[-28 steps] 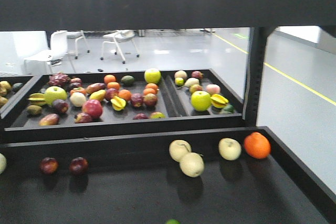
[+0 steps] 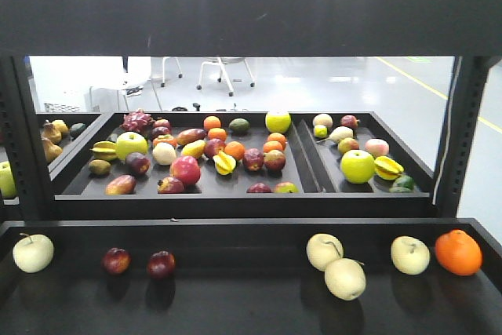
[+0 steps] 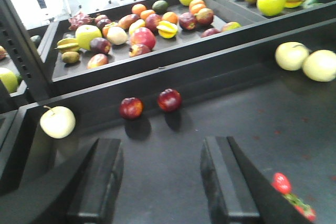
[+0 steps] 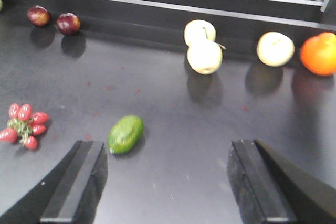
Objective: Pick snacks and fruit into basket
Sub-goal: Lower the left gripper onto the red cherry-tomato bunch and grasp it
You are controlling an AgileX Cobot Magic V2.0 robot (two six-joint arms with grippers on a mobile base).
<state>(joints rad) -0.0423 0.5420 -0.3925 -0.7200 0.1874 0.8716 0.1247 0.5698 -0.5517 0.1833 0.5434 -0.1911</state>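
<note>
Fruit lies loose on the near black shelf (image 2: 235, 304): two dark red plums (image 2: 116, 260), several pale yellow rounds (image 2: 324, 250) and an orange (image 2: 458, 253). My left gripper (image 3: 163, 182) hangs open over bare shelf, short of the plums (image 3: 131, 108), holding nothing. My right gripper (image 4: 168, 182) is also open and holds nothing. A green oval fruit (image 4: 126, 134) lies just ahead of its left finger (image 4: 79, 182), apart from it. A red berry cluster (image 4: 23, 124) sits further left. Neither the snacks nor the basket shows in any view.
Behind the shelf's raised back wall (image 2: 235, 229), two black trays (image 2: 306, 162) hold many mixed fruits, among them green apples (image 2: 357, 165) and starfruit (image 2: 387, 167). A black shelf board (image 2: 251, 9) spans overhead. Upright posts (image 2: 459, 131) stand at both sides.
The front view has swung left, so everything sits further right in the frame. The pale round at the far left and the left post have come into view.
</note>
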